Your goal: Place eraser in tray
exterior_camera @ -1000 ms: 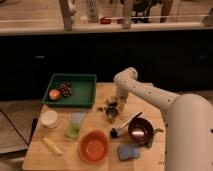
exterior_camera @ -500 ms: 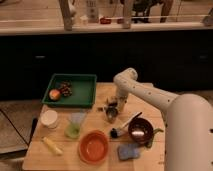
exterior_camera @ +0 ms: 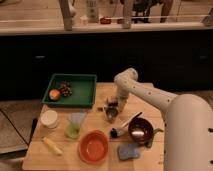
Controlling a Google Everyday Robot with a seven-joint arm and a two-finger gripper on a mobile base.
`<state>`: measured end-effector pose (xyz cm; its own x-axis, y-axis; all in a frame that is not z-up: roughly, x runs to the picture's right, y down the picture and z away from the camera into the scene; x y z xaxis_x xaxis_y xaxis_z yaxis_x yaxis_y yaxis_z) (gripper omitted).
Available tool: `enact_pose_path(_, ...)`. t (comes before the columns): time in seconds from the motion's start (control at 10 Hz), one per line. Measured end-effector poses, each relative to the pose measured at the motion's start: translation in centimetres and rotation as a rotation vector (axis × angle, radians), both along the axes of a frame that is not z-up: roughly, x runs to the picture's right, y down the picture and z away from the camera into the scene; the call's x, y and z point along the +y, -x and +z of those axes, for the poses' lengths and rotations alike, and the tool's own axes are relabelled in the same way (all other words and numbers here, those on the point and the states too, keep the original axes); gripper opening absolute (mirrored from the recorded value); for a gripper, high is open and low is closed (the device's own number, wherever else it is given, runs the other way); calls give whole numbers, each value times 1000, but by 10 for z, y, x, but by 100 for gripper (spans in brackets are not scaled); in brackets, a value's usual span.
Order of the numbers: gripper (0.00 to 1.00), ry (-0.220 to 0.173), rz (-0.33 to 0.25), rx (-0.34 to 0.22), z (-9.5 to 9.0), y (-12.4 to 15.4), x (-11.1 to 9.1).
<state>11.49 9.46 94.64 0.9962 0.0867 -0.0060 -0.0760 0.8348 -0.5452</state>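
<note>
The dark-green tray (exterior_camera: pixel 80 95) sits at the table's back left, holding an orange-red fruit (exterior_camera: pixel 54 94) and a dark cluster (exterior_camera: pixel 65 89). My gripper (exterior_camera: pixel 112 104) hangs low over the table's middle, right of the tray and down beside a metal cup (exterior_camera: pixel 111 115). A small dark shape (exterior_camera: pixel 103 107) at the gripper's left side looks like the black eraser; I cannot tell whether it is held or lying on the table.
An orange bowl (exterior_camera: pixel 94 146), a blue pad (exterior_camera: pixel 129 151), a dark bowl (exterior_camera: pixel 140 130) and a white-handled brush (exterior_camera: pixel 126 124) lie at the front. A white cup (exterior_camera: pixel 49 119), a green cup (exterior_camera: pixel 74 126) and a yellow object (exterior_camera: pixel 51 145) stand front left.
</note>
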Motion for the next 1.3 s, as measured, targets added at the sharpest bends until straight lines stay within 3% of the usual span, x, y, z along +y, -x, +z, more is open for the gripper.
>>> enact_pose_path(0.7,78,-9,-40,-45,0,13,-10)
enact_pose_path(1.3,19,-24,-55,-56,-1,17,-10)
